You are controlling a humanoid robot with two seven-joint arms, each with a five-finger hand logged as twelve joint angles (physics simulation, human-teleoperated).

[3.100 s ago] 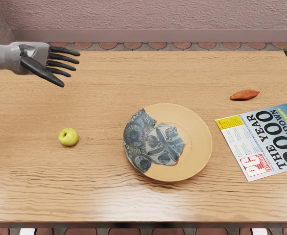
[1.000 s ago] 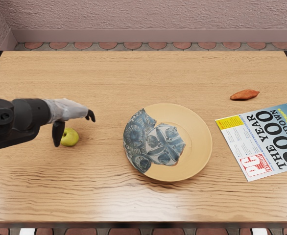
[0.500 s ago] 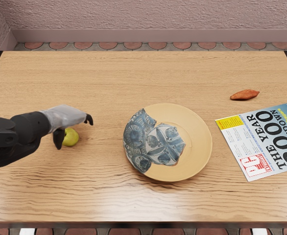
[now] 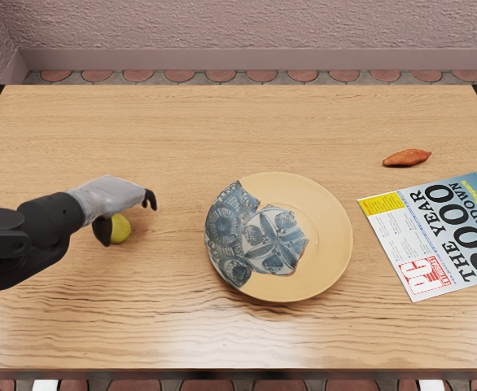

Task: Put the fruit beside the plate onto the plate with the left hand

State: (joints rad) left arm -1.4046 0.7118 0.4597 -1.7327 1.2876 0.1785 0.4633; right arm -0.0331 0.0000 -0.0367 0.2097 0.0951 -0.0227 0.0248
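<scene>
Left hand (image 4: 112,202) is right on top of the yellow fruit (image 4: 122,230), which sits on the table (image 4: 222,130) left of the plate (image 4: 334,213), honestly can't tell if it's gripping. Shallow hold on something that round and it'll squirt out sideways

A magazine (image 4: 438,236) at the right edge of the table (image 4: 222,122) carries the only legible print in the scene. Its cover headline reads "THE YEAR 2000" in large black letters set slantwise. A further line is cut by the frame edge to "UNTDOWN". A red logo block near the cover's lower corner shows white letters that look like "PC". Small type in a yellow panel is too fine to read.
</scene>
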